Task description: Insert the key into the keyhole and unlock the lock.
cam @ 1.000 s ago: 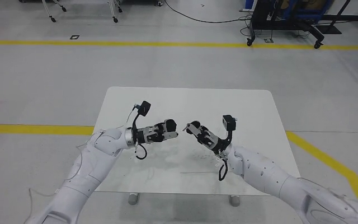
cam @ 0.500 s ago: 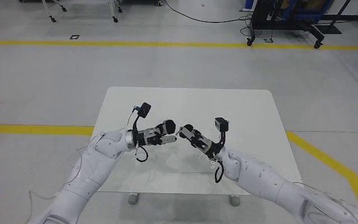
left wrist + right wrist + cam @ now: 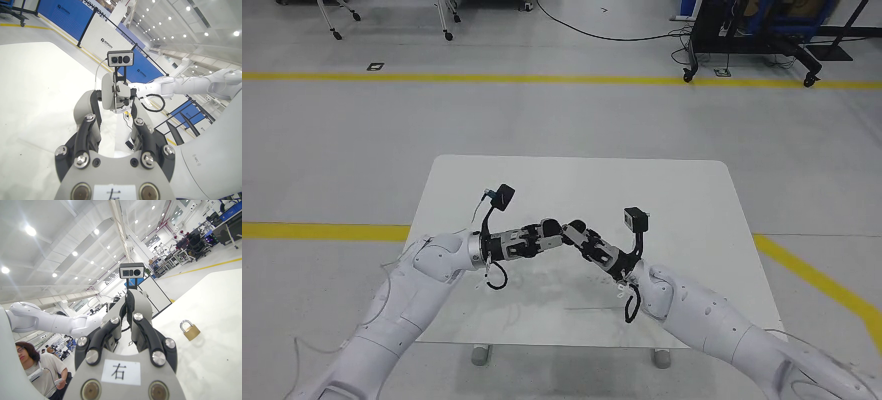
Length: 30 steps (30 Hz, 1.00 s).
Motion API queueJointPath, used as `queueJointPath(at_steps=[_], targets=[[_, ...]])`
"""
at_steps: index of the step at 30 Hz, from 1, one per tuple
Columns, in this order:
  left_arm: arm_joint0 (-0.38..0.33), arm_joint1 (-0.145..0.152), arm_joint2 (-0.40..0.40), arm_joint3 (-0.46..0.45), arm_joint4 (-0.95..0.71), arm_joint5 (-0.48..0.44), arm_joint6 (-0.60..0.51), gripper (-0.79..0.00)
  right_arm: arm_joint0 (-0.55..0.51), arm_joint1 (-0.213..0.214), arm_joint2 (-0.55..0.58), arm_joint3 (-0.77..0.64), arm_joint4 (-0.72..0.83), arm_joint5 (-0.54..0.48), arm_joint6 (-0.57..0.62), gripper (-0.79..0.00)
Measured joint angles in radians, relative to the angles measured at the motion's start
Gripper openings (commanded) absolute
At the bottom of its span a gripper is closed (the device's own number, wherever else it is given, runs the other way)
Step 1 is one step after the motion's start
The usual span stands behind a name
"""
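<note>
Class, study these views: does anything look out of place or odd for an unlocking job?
Yes. The padlock lies on the table, off to one side, held by nothing. The left gripper and right gripper meet tip to tip above the table instead, away from it.

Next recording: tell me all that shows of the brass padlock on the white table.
The brass padlock has a squarish, gold-coloured metal body and a curved silvery shackle that looks closed, both legs entering the body. It rests on the white table, seemingly flat, casting a shadow. Its keyhole cannot be made out, and nothing but the table touches it.
</note>
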Motion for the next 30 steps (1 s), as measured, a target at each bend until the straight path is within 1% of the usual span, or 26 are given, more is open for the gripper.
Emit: queueJointPath(at_steps=[2,3,4,5,18,30], targets=[[-0.001,0.000,0.002,0.001,0.001,0.002,0.004,-0.591,-0.009,-0.002,0.014,0.000,-0.011,0.000,0.005,-0.785],[-0.002,0.000,0.003,0.001,0.002,0.004,0.005,-0.640,-0.012,-0.004,0.020,0.001,-0.015,0.000,0.008,-0.785],[-0.003,0.000,0.004,0.002,0.004,0.005,0.006,-0.696,-0.016,-0.005,0.027,0.002,-0.020,0.000,0.011,-0.785],[-0.004,0.000,0.004,0.003,0.005,0.006,0.007,-0.785,-0.019,-0.007,0.033,0.003,-0.022,0.000,0.014,-0.785],[-0.010,-0.001,0.008,0.009,0.032,0.029,0.032,-0.785,-0.054,-0.021,0.103,0.002,-0.040,0.000,0.056,-0.785],[-0.013,0.001,-0.001,0.020,0.036,0.018,0.055,-0.785,-0.077,-0.029,0.147,0.004,-0.024,0.000,0.122,-0.785]])
